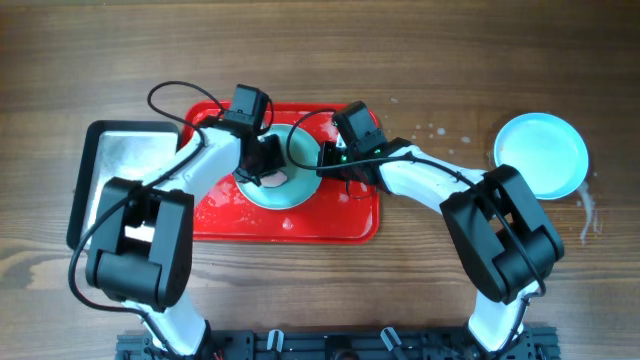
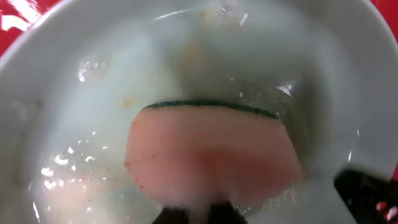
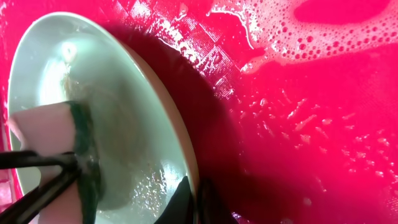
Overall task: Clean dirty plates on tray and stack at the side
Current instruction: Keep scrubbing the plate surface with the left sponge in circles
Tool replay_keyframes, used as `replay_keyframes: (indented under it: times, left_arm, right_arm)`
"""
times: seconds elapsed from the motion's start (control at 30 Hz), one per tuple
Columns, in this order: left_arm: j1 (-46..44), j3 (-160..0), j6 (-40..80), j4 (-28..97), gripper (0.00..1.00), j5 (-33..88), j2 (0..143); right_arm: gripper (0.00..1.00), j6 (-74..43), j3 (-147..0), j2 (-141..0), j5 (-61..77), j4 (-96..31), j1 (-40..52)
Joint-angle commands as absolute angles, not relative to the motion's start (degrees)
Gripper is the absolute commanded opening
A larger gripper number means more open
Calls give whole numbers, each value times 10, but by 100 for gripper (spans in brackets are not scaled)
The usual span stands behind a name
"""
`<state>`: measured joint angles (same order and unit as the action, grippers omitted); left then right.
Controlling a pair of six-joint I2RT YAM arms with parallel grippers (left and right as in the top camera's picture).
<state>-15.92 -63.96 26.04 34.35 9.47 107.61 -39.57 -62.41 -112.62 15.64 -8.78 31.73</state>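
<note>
A pale blue plate (image 1: 287,190) lies on the wet red tray (image 1: 335,225). My right gripper (image 1: 325,158) is shut on the plate's rim; in the right wrist view its fingertips (image 3: 196,200) pinch the edge of the plate (image 3: 124,106). My left gripper (image 1: 262,160) is shut on a pink sponge (image 2: 211,155) with a green scouring face. The sponge lies pressed flat against the plate's wet inner surface (image 2: 93,112), also visible as the sponge (image 3: 71,149). Another pale blue plate (image 1: 541,153) lies on the table at the far right, off the tray.
A black-rimmed silvery metal tray (image 1: 120,150) sits to the left of the red tray. Soap suds (image 3: 323,31) and water drops cover the red tray's floor (image 3: 323,137). Water is splashed on the wood near the right plate.
</note>
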Motion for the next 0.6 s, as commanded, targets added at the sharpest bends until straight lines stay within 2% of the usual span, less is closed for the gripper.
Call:
replay_keyframes:
  times: [0.0, 0.2, 0.4, 0.47, 0.57]
  left_arm:
    - [-152, -592, 151, 373, 4, 227, 1129]
    - [-152, -592, 136, 331, 4, 282, 1129]
    - [-152, -592, 138, 216, 4, 318, 1129]
    - [-153, -592, 148, 171, 4, 272, 1129]
    - [-153, -592, 223, 147, 4, 116, 1129]
  right_arm:
    - [4, -394, -615, -1148, 139, -98, 313]
    - [4, -394, -615, -1148, 139, -98, 313]
    - [4, -394, -615, -1148, 139, -97, 313]
    - [4, -394, -615, -1148, 139, -98, 313]
    - [4, -394, -615, -1148, 139, -98, 313]
